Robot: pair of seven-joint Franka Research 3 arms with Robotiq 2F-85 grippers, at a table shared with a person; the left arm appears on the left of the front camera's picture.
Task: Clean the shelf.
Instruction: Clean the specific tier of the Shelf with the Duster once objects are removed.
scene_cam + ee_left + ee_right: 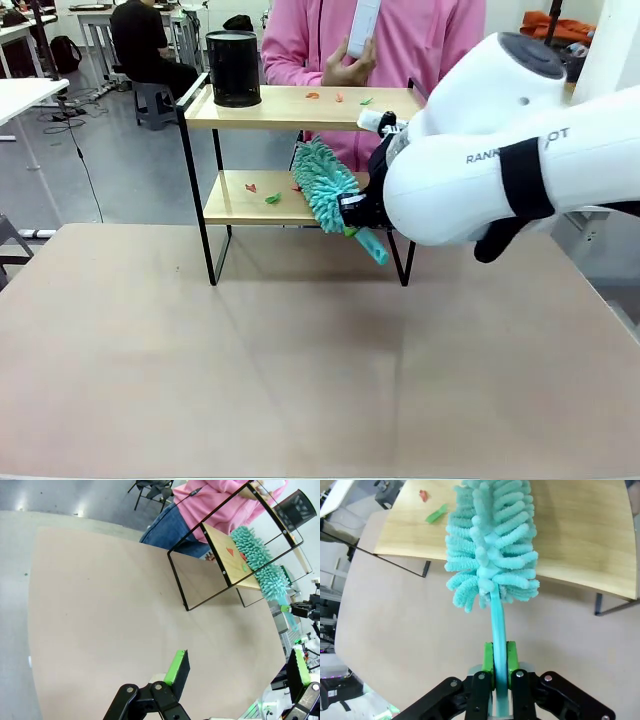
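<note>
The shelf (290, 118) stands at the table's far side, with red and green scraps (338, 97) on its top board and more scraps (272, 198) on the lower one. My right gripper (355, 218) is shut on the handle of a teal fluffy duster (325, 185). The duster head (492, 545) lies over the right half of the lower board (585, 540), to the right of a red scrap and a green scrap (436, 515). My left gripper (237, 672) hangs open and empty above the table, well away from the shelf (225, 565).
A black mesh cylinder (232, 68) stands on the top board's left end. A person in a pink top stands behind the shelf, holding a white object (362, 28) in one hand. The brown tabletop (300, 360) lies bare in front of the shelf.
</note>
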